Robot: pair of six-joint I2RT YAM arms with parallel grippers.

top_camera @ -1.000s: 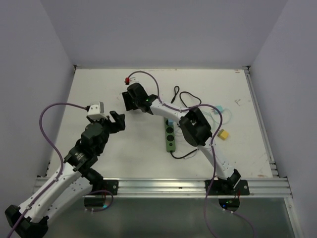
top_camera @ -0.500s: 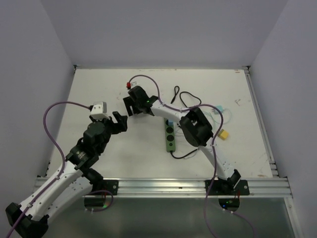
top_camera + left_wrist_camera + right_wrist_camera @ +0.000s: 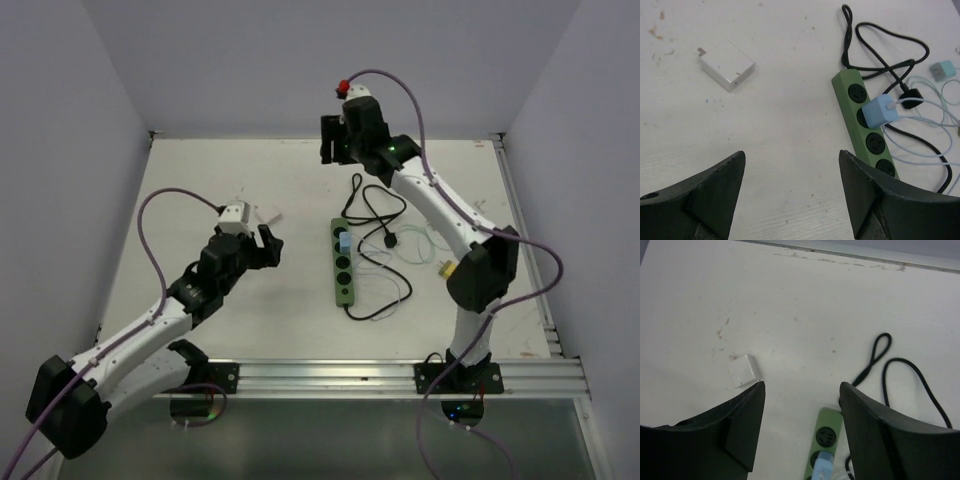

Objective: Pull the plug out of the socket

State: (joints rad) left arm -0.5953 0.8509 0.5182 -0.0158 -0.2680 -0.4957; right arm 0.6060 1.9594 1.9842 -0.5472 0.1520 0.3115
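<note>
The green power strip [image 3: 343, 266] lies in the middle of the table, with its thin black cord looping to the back. A light blue plug [image 3: 343, 243] sits in its second outlet from the far end. Both show in the left wrist view, the strip [image 3: 871, 142] and the plug [image 3: 880, 111], and in the right wrist view, the strip [image 3: 826, 432] and the plug [image 3: 823, 468]. My left gripper [image 3: 264, 247] is open and empty over bare table, left of the strip [image 3: 791, 156]. My right gripper [image 3: 335, 142] is open and empty, raised high beyond the strip's far end [image 3: 801, 386].
A white adapter [image 3: 727, 65] lies left of the strip's far end, also in the right wrist view [image 3: 744, 371]. A black plug [image 3: 910, 97], a teal adapter [image 3: 942, 71] and pale cables [image 3: 420, 245] lie right of the strip. A yellow block [image 3: 446, 267] sits by the right arm.
My right arm has lifted from low over the left-centre of the table and swung up to the far edge. My left gripper has moved right, closer to the strip.
</note>
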